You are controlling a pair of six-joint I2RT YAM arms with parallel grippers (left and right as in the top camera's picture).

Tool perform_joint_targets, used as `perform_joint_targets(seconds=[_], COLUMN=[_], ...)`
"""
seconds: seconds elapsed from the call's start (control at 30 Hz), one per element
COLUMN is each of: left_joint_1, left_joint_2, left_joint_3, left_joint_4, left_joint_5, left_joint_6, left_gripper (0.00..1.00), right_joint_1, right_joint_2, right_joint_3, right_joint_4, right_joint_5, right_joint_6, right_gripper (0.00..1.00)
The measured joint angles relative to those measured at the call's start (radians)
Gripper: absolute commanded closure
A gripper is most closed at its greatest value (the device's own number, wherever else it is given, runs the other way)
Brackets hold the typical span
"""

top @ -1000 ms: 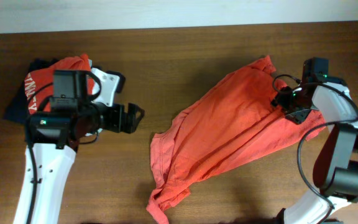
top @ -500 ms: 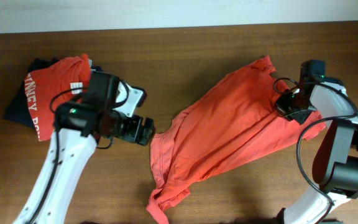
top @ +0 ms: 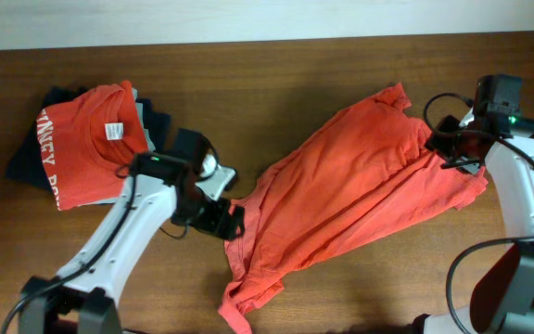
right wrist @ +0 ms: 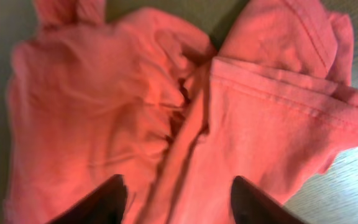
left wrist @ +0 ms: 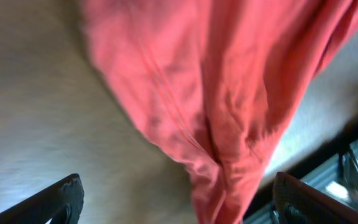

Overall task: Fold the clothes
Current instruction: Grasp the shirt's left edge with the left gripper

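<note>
Closest to the robot, the bunched lower end of a loose orange-red T-shirt (top: 341, 199) lies near the front edge of the wooden table (top: 295, 74). From there the cloth stretches diagonally, crumpled, toward the far right corner. A little farther in, the left claw (top: 228, 218) sits at the shirt's left edge, near the middle of the table. A second ago this arm hovered over the pile on the left side, and it has since swung across to the shirt. In the left wrist view the left claw (left wrist: 179, 202) is spread wide, one finger at each lower corner, with the shirt's (left wrist: 197, 93) seamed edge hanging between and beyond them; it grips nothing. Farther back, by the right edge, the right claw (top: 445, 148) hovers at the shirt's upper right part, having shifted slightly outward since a second ago. The right wrist view shows the right claw (right wrist: 179, 202) released, its two fingers apart above wrinkled folds of the shirt (right wrist: 104, 112), clamping no cloth. Toward the far left corner, now uncovered by the arm, a folded orange-red T-shirt (top: 82, 153) with white lettering and a white neck tag (top: 112, 131) rests on top of a navy garment (top: 26, 162).
</note>
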Motion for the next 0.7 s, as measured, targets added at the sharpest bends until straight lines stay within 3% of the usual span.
perform_joint_targets(seconds=[0.2, 0.27, 0.57, 0.7], left_joint_1=[-0.067, -0.079, -0.083, -0.083], left_joint_2=[0.014, 0.014, 0.097, 0.145], left_joint_3=[-0.032, -0.041, -0.127, -0.128], left_joint_4=[0.011, 0.043, 0.401, 0.459], left_joint_5=[0.026, 0.001, -0.071, -0.074], left_joint_6=[-0.057, -0.092, -0.196, -0.188], left_gripper=[0.04, 0.09, 0.76, 0.85], right_joint_1=[-0.001, -0.001, -0.001, -0.001], right_joint_2=[0.037, 0.043, 0.045, 0.045], right_joint_3=[0.0, 0.0, 0.0, 0.0], right_joint_4=[-0.016, -0.016, -0.019, -0.02], right_joint_5=[0.002, 0.002, 0.002, 0.002], right_joint_6=[-0.002, -0.002, -0.001, -0.001], right_gripper=[0.36, 0.36, 0.36, 0.36])
